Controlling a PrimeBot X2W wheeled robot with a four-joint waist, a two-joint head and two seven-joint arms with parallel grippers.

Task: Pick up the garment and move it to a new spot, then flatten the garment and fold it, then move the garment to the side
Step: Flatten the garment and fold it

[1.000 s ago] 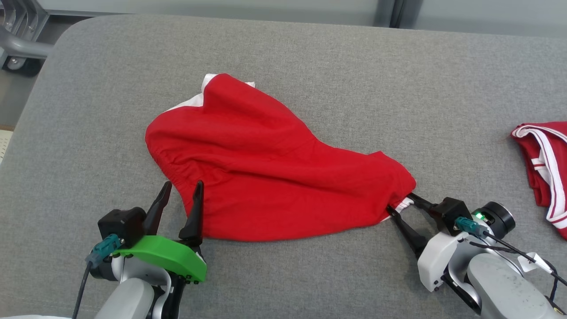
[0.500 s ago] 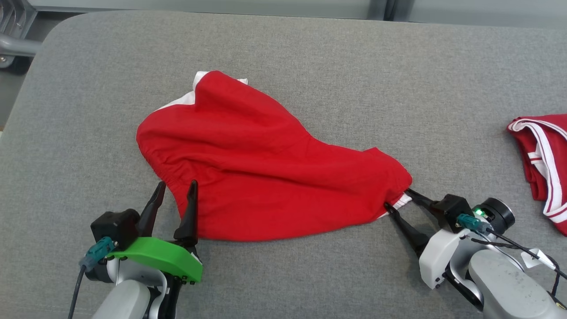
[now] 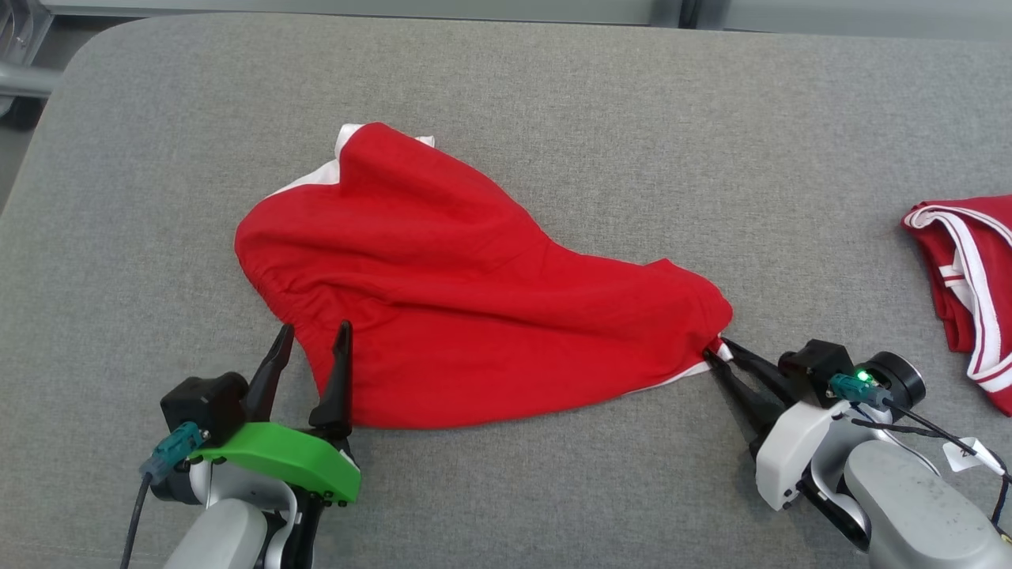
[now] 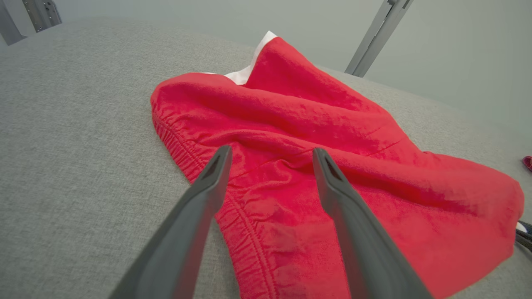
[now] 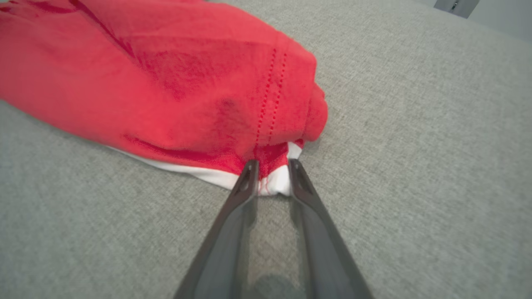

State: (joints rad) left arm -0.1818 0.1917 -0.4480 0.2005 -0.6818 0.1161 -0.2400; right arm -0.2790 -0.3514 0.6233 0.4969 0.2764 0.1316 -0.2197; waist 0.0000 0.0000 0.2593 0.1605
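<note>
1. Garment: red shorts lying crumpled in the middle of the grey padded surface. The underside is hidden. A white lining shows only as a sliver at the far edge and as a strip along the near right corner.
2. Second red garment, white-striped: well apart from the garment, to its right, and cut off by the picture's edge.
3. Left gripper: at the garment's near left edge, fingers pointing away from the robot and spread wide, grasping nothing. In the left wrist view the gathered waistband passes behind the left finger of the left gripper, and both fingertips show against the cloth. Whether either tip touches cannot be told. The forearm is cut off at the bottom edge.
4. Right gripper: at the garment's right corner, the arm reaching in obliquely from the lower right. In the right wrist view the right gripper has its fingers drawn close together, pinching the white-trimmed corner bunched between the tips.
</note>
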